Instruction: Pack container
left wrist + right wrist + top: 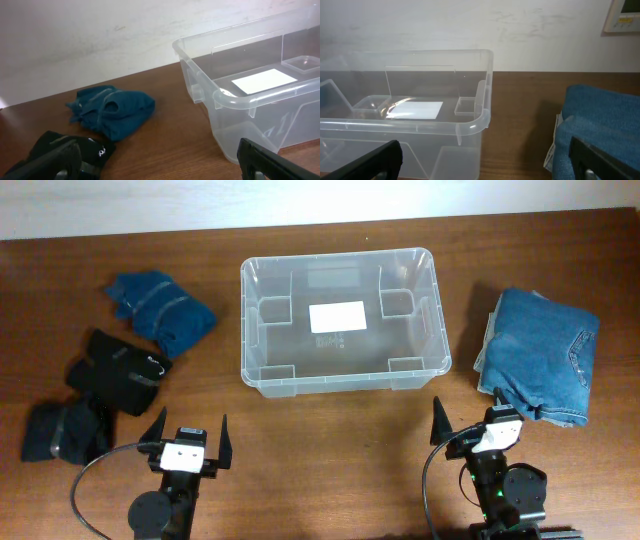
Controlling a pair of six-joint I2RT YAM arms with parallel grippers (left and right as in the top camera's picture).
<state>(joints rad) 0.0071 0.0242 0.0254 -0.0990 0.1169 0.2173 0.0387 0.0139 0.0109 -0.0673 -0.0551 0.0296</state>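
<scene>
Over the bench (330,470), short of the bin (340,383), we are holding jaws spread on left gripper (188,432) and right gripper (468,428).

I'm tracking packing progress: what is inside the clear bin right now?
Inside the clear bin only the white label on its base and moulded recesses show; no clothing. Its transparent walls hide nothing. The folded jeans and black garments lie outside.

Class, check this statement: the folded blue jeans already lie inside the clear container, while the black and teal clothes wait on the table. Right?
No: the overhead view shows the folded blue jeans on the table, right of the empty clear container. The black clothes and teal clothes do wait on the table.
</scene>
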